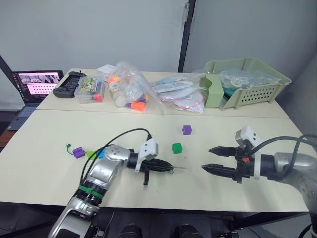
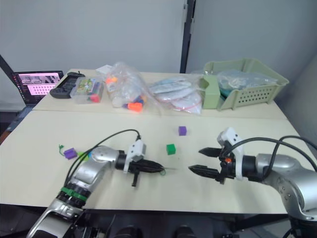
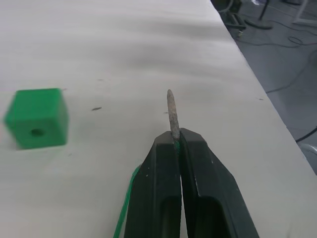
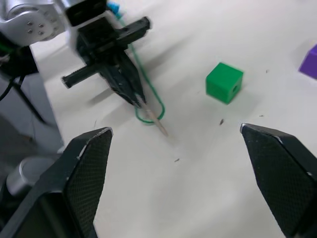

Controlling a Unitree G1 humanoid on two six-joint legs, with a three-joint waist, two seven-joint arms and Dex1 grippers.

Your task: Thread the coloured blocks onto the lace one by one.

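Note:
My left gripper [image 1: 168, 167] is shut on the lace [image 3: 172, 111], whose pale stiff tip sticks out past the fingertips toward the right. The thin green string [image 4: 148, 106] loops behind the fingers. A dark green block [image 1: 177, 148] lies just beyond that gripper, its hole showing in the left wrist view [image 3: 37, 118]. A purple block [image 1: 186, 129] sits farther back. At the left, a second purple block [image 1: 78, 152], a lime green one [image 1: 91, 154] and a blue one [image 1: 101, 152] lie close together beside my left arm. My right gripper [image 1: 207, 159] is open, empty, facing the lace tip.
Along the back of the table stand a laptop [image 1: 34, 84], a black controller [image 1: 69, 84], a clear box [image 1: 91, 89], clear bags with orange pieces [image 1: 129, 91], flat plastic packets [image 1: 178, 91] and a pale green basket [image 1: 247, 82].

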